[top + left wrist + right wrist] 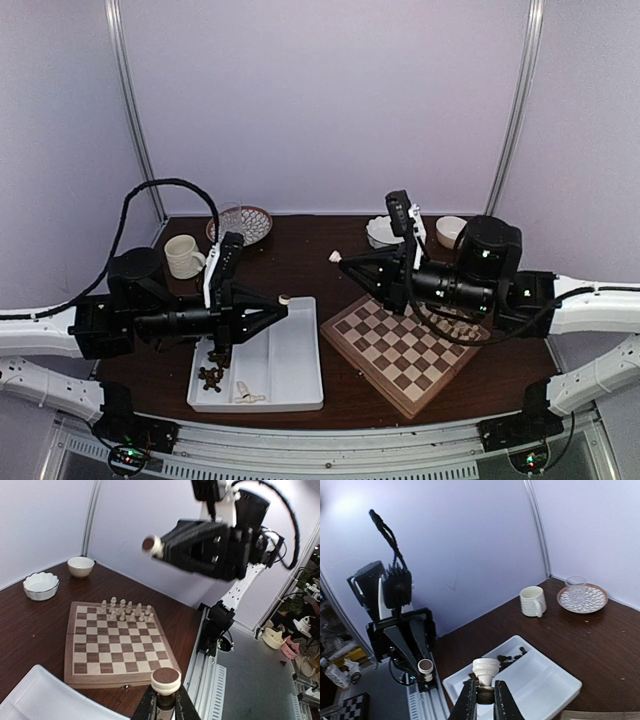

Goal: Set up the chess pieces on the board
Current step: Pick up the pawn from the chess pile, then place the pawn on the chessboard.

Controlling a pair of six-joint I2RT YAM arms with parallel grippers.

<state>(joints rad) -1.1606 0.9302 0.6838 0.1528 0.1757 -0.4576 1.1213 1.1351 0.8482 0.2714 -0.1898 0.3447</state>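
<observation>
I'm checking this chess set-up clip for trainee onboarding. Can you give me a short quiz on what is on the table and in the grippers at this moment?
1. True or false: the left gripper and the right gripper are each shut on a small cream turned-wood chess piece.
2. Multiple choice: the dark brown wooden chess pieces lie A) on the checked wooden chessboard; B) in the left compartment of the white rectangular tray; C) in the white scalloped bowl.
3. Short answer: what stands on the round patterned plate?

Key: 1 true; 2 B; 3 a clear glass.
</observation>
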